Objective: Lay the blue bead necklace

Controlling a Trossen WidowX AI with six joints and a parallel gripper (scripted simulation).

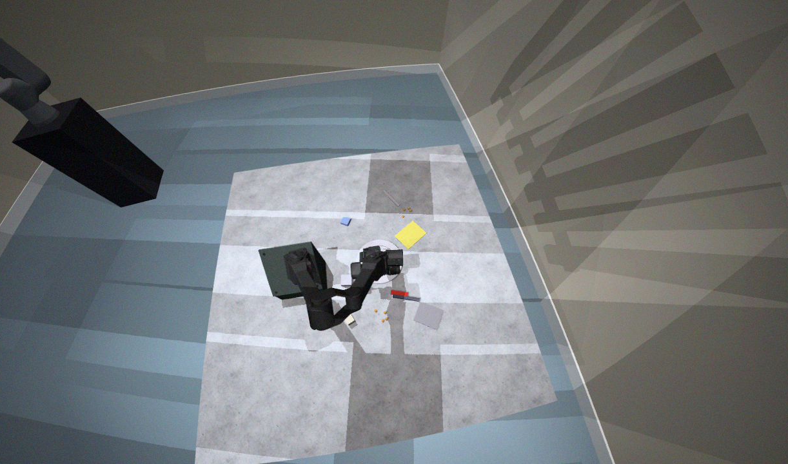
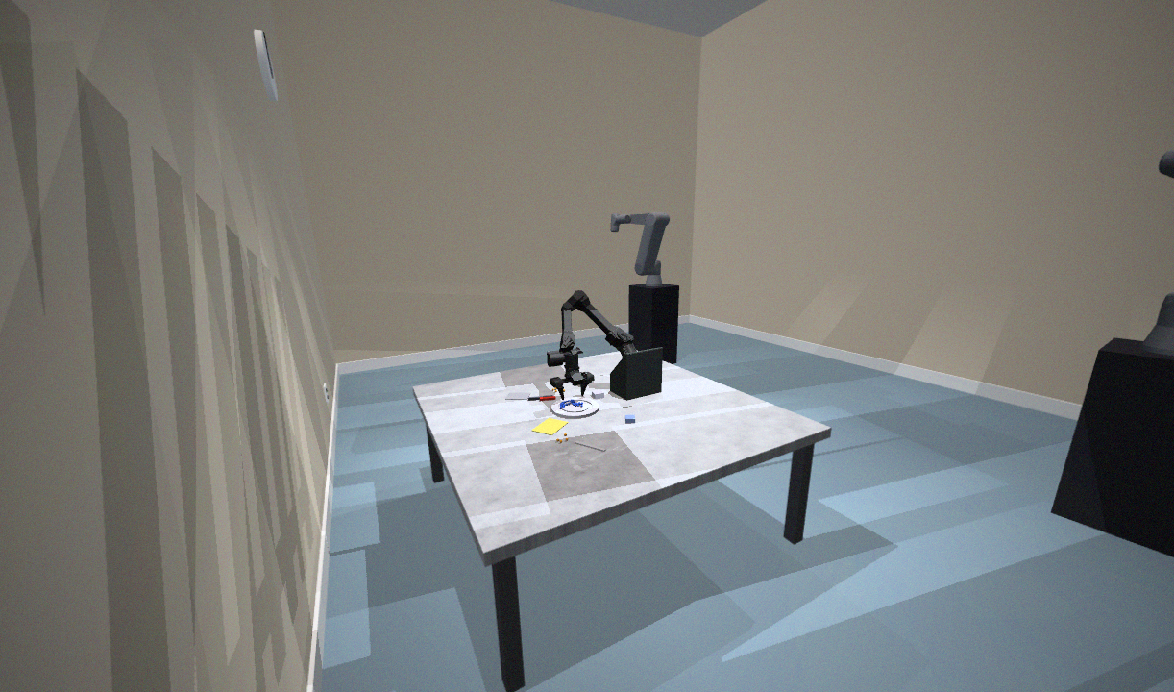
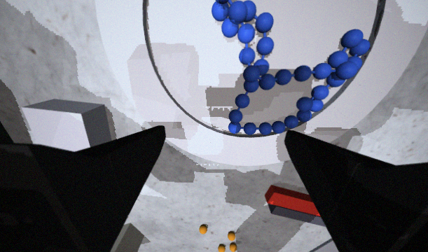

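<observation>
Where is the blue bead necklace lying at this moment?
In the wrist view the blue bead necklace lies bunched on the round bead board, partly along its dark groove, just ahead of the open hand.

Much of the round board and its beads lies hidden or cropped.

From above, the black arm's wrist covers most of the white round bead board [image 1: 407,264], and the blue bead necklace cannot be seen there. In the wrist view the necklace [image 3: 284,75] runs off the top edge, the board's dark groove [image 3: 157,75] is cropped above, and a black fingertip [image 3: 340,175] hides part of the red block [image 3: 287,199]. From the side the necklace [image 2: 572,403] is too small to trace.
</observation>
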